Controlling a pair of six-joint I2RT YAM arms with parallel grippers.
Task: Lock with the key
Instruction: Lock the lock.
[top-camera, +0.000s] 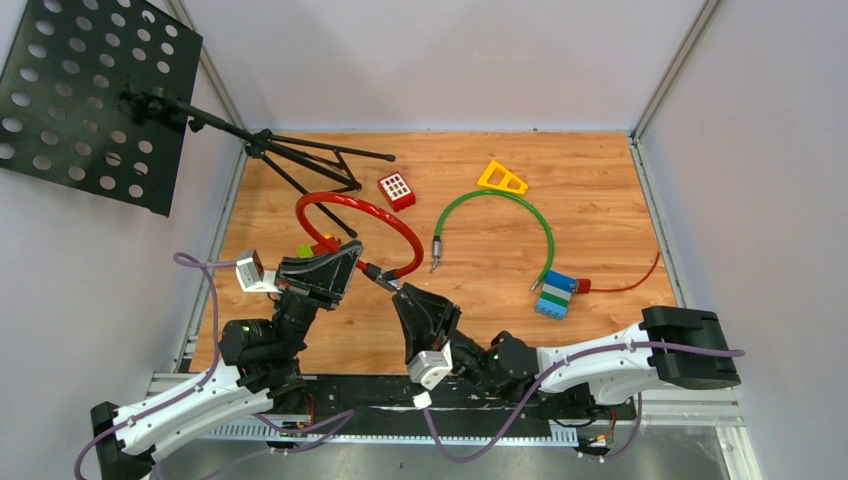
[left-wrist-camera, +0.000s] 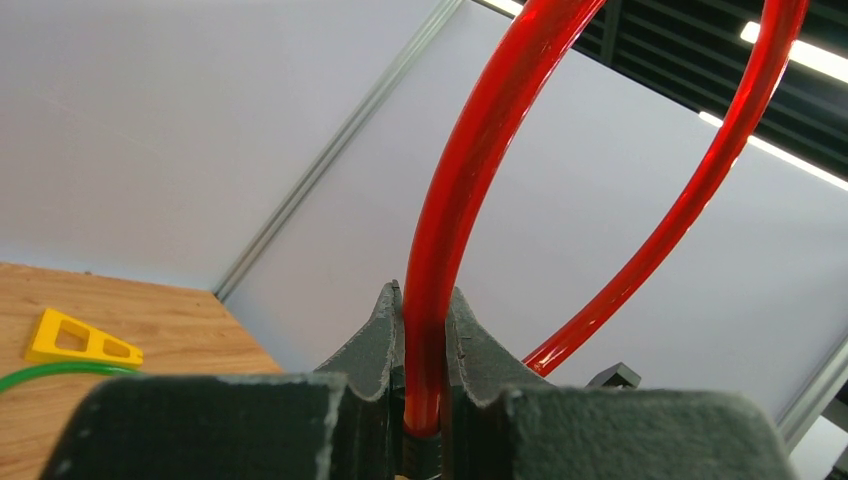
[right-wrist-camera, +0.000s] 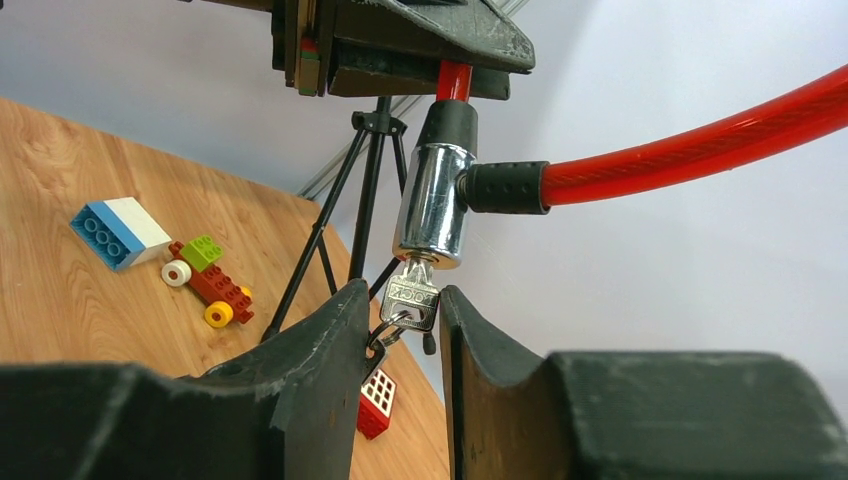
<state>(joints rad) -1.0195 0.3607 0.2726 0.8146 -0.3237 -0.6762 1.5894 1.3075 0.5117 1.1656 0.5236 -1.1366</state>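
Note:
A red cable lock (top-camera: 350, 207) forms a loop over the wooden table. My left gripper (top-camera: 352, 258) is shut on the red cable (left-wrist-camera: 440, 300) just above the black collar, holding the lock off the table. The chrome lock cylinder (right-wrist-camera: 432, 205) hangs below it, with the cable's other end plugged into its side. A silver key (right-wrist-camera: 410, 297) sits in the cylinder's bottom, with a key ring on it. My right gripper (right-wrist-camera: 405, 298) brackets the key head with its jaws a little apart. The ring touches the left finger (right-wrist-camera: 340, 330).
A green cable lock (top-camera: 500, 200), a yellow triangle (top-camera: 502, 178), a red block (top-camera: 397, 190) and a blue-and-white block (top-camera: 555, 295) lie on the table. A music stand's tripod (top-camera: 300, 155) stands at the back left. A small toy car (right-wrist-camera: 205, 275) lies near it.

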